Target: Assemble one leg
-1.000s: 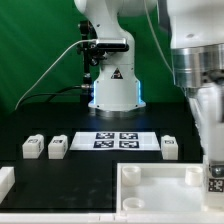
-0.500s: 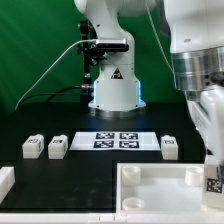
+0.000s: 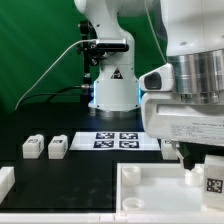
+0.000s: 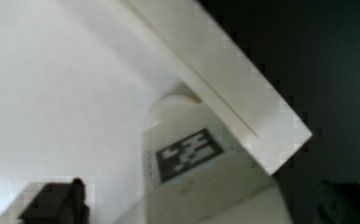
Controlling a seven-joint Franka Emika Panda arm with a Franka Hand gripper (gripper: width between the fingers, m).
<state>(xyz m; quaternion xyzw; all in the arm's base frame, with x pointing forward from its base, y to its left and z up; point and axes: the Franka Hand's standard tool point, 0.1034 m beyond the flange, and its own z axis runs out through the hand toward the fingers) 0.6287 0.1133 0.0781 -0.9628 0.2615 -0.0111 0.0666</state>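
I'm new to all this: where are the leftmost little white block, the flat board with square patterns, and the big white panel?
the leg (image 3: 32, 148): exterior view, on its tagged face.
the marker board (image 3: 118, 140): exterior view, at its centre, between the tags.
the panel (image 3: 150, 171): exterior view, on its far rim.
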